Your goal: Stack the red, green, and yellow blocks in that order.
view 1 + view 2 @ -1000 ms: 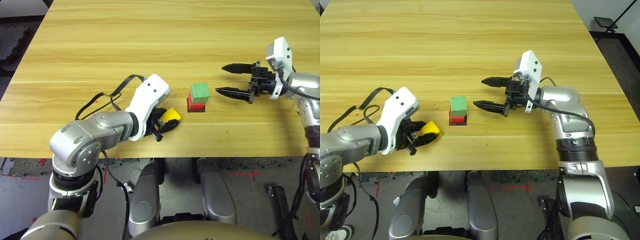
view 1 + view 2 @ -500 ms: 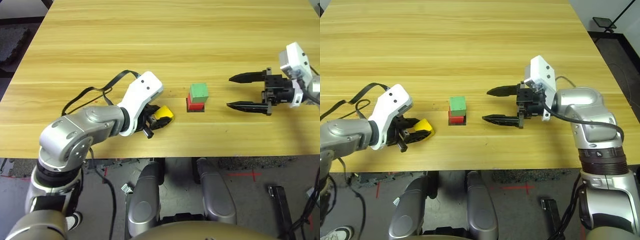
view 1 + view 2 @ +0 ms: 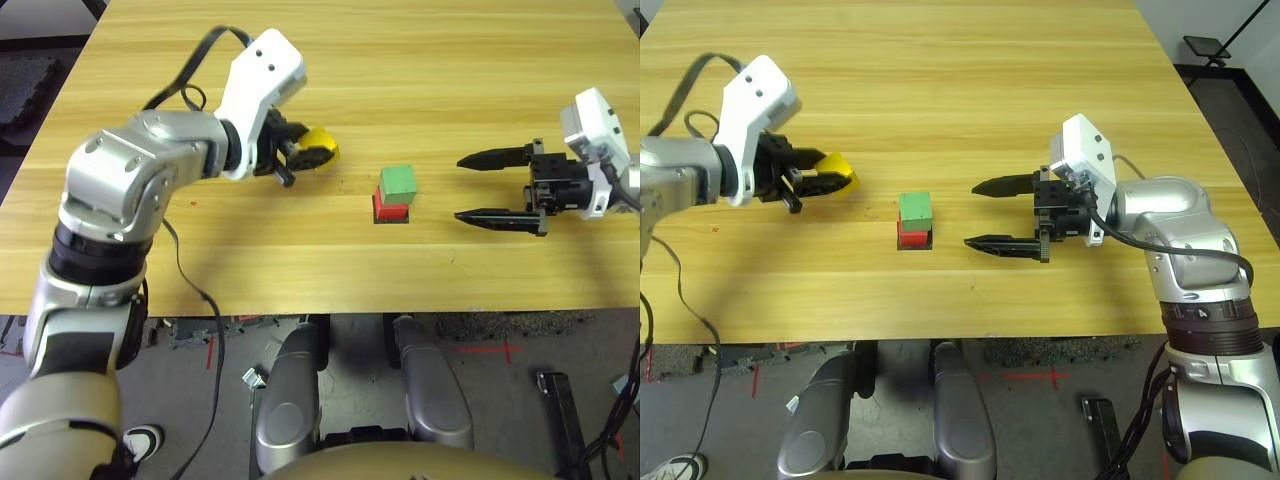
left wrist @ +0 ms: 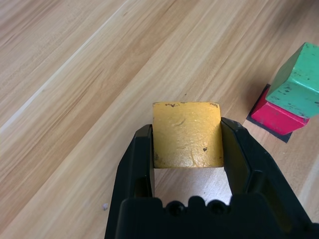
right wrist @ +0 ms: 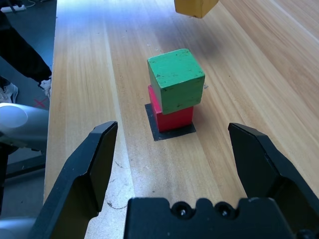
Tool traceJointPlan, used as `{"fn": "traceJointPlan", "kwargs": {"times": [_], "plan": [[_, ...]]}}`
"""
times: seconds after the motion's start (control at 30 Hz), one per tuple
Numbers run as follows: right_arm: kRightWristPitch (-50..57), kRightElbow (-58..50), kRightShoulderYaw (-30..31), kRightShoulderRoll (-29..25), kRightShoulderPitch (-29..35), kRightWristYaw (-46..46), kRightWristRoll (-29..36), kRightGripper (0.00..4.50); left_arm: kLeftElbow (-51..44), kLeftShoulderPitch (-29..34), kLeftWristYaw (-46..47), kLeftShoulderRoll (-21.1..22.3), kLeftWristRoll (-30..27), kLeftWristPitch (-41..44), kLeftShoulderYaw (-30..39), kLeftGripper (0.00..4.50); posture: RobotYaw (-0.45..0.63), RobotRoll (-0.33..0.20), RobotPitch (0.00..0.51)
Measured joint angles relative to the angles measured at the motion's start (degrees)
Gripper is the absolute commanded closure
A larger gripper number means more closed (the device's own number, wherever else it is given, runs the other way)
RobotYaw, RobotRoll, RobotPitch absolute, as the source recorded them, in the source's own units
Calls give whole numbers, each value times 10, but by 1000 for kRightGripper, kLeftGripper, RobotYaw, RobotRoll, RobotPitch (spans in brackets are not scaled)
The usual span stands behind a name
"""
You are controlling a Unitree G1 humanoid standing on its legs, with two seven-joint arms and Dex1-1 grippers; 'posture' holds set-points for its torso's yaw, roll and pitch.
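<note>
- The table (image 3: pixel 420 70) is a broad top of pale wood with long straight grain lines running across it, smooth and matte; beyond its front edge lies a grey floor (image 3: pixel 500 385) with red tape marks.
- Past the table's right end, a dark floor (image 3: pixel 1230 90) shows, with a small black stand on it.
- The left gripper (image 3: pixel 312 152), on a white housing at the end of a silver forearm, hangs above the table well to the left of the stack, its two black fingers clenched on the yellow block (image 4: pixel 187 134), which is off the surface.
- The right gripper (image 3: pixel 985 214) sits to the right of the stack, pointing toward it, its black tapered fingers spread wide with nothing between them.
- The black square patch (image 5: pixel 172 130) is a thin flat mat lying on the wood under the stack.
- The green block (image 5: pixel 175 79) is a matte cube with scuffed edges, resting on the red block (image 5: pixel 172 117) and twisted slightly out of line with it.
- The red block sits on the patch, near the table's middle.
- The yellow block's painted face is chipped and dented at its corners.
</note>
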Motion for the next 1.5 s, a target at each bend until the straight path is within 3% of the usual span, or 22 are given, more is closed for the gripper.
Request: {"fn": "traceJointPlan", "kwargs": {"times": [0.2,0.43,0.63,0.93,1.5], "plan": [[-3,10,3,2,-3,-1,-2,0,25,-85,-46,-28,6,-10,-18,2460,341,102,244],[-3,9,3,1,-4,0,-2,0,26,-127,-95,-63,-5,-2,-32,2460,332,105,241],[-1,-5,-1,-12,2,0,1,0,18,-129,-110,-99,-11,15,-42,2460,312,102,238],[4,-11,-17,-31,4,1,3,0,3,-128,-115,-120,-11,10,-73,2460,282,100,243],[23,-35,-32,-37,21,-10,24,0,82,-97,-141,-140,83,-114,-130,2460,248,92,250]]}}
